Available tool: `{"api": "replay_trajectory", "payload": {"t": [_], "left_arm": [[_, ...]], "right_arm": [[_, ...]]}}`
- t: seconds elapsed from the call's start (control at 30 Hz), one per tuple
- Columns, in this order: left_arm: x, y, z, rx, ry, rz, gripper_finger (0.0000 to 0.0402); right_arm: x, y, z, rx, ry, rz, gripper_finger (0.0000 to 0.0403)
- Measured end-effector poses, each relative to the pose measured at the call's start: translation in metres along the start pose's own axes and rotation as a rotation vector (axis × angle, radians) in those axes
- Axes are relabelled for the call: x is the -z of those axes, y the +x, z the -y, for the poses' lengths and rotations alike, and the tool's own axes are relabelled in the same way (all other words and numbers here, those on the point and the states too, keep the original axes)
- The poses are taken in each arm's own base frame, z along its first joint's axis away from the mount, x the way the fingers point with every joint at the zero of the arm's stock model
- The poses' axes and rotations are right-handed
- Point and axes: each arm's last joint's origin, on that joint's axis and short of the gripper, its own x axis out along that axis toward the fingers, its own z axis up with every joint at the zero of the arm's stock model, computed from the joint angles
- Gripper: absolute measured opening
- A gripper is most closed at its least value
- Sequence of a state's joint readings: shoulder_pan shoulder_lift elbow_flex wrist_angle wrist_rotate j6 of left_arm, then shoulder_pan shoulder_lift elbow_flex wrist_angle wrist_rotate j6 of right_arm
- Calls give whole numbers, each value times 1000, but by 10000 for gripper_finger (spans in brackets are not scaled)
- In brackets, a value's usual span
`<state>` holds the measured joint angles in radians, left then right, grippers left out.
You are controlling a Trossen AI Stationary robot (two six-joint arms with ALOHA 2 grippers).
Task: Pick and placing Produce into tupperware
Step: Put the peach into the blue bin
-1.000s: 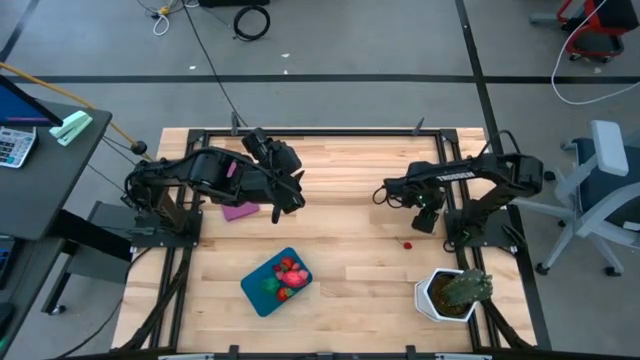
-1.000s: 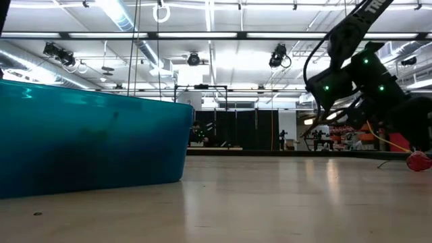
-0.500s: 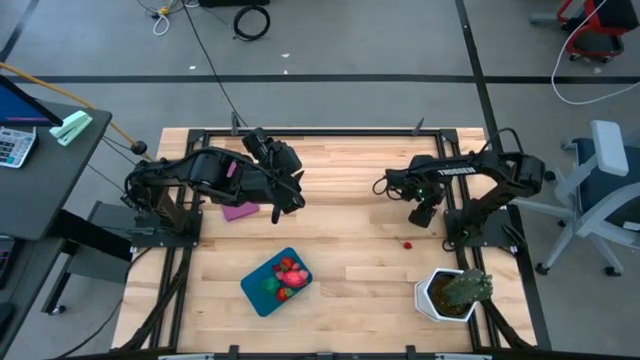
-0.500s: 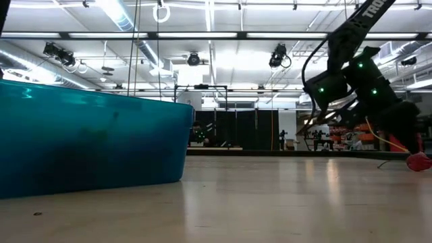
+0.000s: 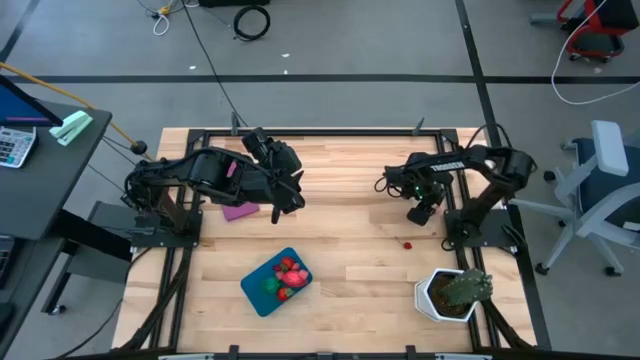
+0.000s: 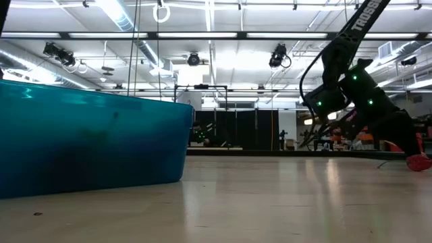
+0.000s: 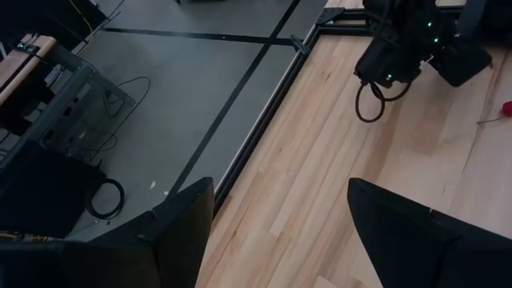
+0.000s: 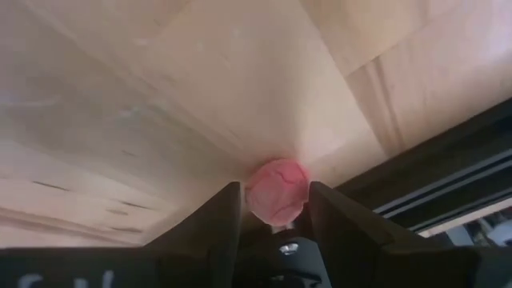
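Note:
The teal tupperware (image 5: 277, 282) sits near the table's near edge and holds several red and pink produce pieces and one green one; its wall fills the left of the low view (image 6: 88, 142). One red produce piece (image 5: 407, 241) lies on the table's right part. My right gripper (image 5: 415, 222) slants down at it, open. In the right wrist view the piece (image 8: 276, 190) shows in the gap between the fingers (image 8: 216, 220). My left gripper (image 5: 297, 197) hangs open above the table's middle, its fingers spread wide (image 7: 280, 192). My right gripper comes at the red piece (image 6: 418, 162) slanting from above and the far side, one finger on each side of it. The piece rests on the table. Whether the fingers touch it, I cannot tell.
A spiky green plant in a white pot (image 5: 455, 293) stands at the near right corner, close to the red piece. A flat purple rectangle (image 5: 240, 211) lies under my left arm. Bare wood lies between the tupperware and the red piece.
My right gripper has come down and tipped further toward the red piece on the table; its arm has folded slightly toward the table's left. The red piece and the tupperware have stayed where they were.

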<state>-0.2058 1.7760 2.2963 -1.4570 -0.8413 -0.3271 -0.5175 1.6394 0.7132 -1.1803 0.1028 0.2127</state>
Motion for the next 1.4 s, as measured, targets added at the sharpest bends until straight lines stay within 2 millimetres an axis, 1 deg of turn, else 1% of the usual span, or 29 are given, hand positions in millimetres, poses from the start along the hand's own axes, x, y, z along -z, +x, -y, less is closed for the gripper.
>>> {"api": "replay_trajectory", "payload": {"t": [0.2, 0.27, 0.37, 0.53, 0.57, 0.63, 0.7, 0.8, 0.9, 1.03, 1.1, 1.17, 1.27, 1.33, 1.4], "left_arm": [[0, 0, 0, 0, 1, 0, 291], [0, 0, 0, 0, 1, 0, 291], [0, 0, 0, 0, 0, 0, 291], [0, 0, 0, 0, -1, 0, 291], [0, 0, 0, 0, -1, 0, 291], [0, 0, 0, 0, -2, 0, 291], [0, 0, 0, 0, -2, 0, 291], [0, 0, 0, 0, -2, 0, 291], [0, 2, 2, -1, 3, -3, 291], [0, 6, 6, -4, 33, -11, 291], [-1, 7, 5, -6, 44, -10, 291], [-2, 8, 4, -10, 41, -8, 291], [-3, 12, 1, -21, 27, -9, 291], [-4, 14, -2, -30, 22, -11, 291], [-5, 18, -5, -39, 12, -14, 291]], "right_arm": [[-4, 6, -2, 10, 0, -44, 157], [-4, 6, -2, 12, 19, -47, 151], [-4, 6, -2, 14, 52, -47, 123], [-5, 6, -1, 41, 61, -40, 33], [-5, 6, -1, 42, 60, -39, 20], [-5, 6, -1, 39, 59, -28, 16], [-7, 4, -4, 15, 55, 7, 24], [-12, -10, -9, -40, 39, 107, 25], [-15, -31, -14, -87, 25, 267, 14], [-15, -68, -27, -272, 0, 533, 15], [-13, -86, -39, -383, -66, 697, 21], [-11, -105, -54, -503, -142, 870, 22], [-7, -128, -82, -645, -251, 1097, 16], [-5, -139, -106, -711, -348, 1221, 15], [-3, -144, -131, -776, -438, 1320, 15]]}}
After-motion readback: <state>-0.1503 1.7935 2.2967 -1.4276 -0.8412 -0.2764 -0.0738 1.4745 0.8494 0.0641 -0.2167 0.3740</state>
